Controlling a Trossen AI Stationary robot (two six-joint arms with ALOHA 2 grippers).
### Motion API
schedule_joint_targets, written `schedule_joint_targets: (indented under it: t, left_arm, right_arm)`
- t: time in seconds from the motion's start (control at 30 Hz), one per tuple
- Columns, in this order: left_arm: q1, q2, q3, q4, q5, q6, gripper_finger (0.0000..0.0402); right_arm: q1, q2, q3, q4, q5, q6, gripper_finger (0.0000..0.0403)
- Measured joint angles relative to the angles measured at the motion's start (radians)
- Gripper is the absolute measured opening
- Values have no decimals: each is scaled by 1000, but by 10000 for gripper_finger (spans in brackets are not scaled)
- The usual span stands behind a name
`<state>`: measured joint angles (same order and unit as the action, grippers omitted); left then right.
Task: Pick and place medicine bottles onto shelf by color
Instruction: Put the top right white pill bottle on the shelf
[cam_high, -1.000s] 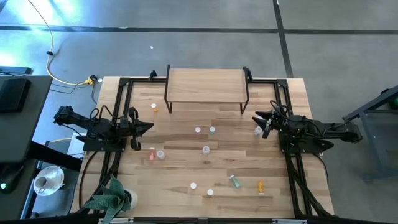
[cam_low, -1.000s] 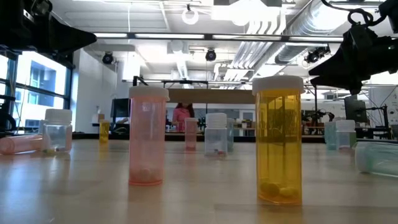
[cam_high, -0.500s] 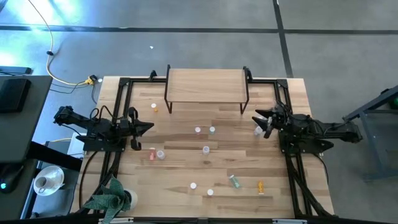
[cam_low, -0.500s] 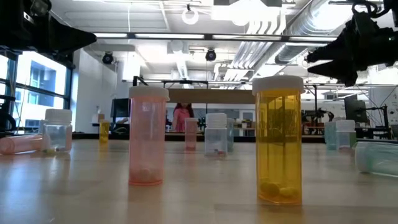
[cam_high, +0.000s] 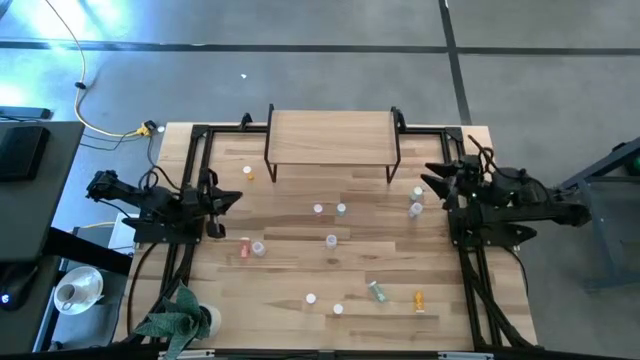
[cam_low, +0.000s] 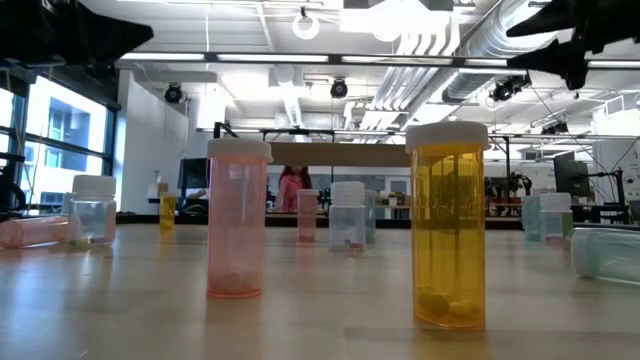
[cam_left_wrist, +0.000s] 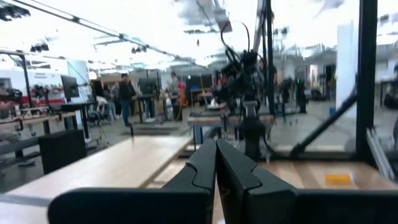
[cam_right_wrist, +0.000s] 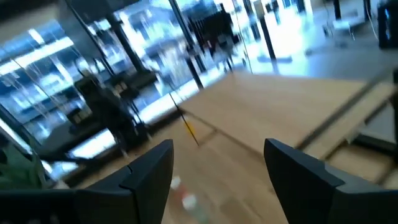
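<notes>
Hovering right claw (cam_high: 428, 180): my fingers spread wide, empty, near the desk's right edge.
Left claw (cam_high: 236, 198): clenched, near left edge.
Small clear white-capped bottle (cam_high: 415, 210): upright on desk, beside my right claw.
Light wood shelf (cam_high: 331, 138): back edge.

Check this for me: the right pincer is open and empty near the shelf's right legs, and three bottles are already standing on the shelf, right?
Not quite. The high view shows the shelf top bare; every bottle is on the table, such as the clear bottle by the right pincer. The rest holds: that pincer is open and empty near the shelf's right legs.
</notes>
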<state>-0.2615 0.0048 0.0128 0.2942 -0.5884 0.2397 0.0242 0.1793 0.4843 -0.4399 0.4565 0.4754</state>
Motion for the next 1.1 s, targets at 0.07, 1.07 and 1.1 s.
schedule_joint_targets:
  t: [0.07,1.07,1.1]
  left_arm:
    - [0,0,0,20,-1,6,1]
    - [0,0,0,190,-52,92,1]
    - [0,0,0,191,-52,93,1]
  right_arm:
    - [0,59,54,-95,-5,42,241]
    - [5,589,189,-607,-202,608,240]
    - [5,602,189,-610,-208,613,240]
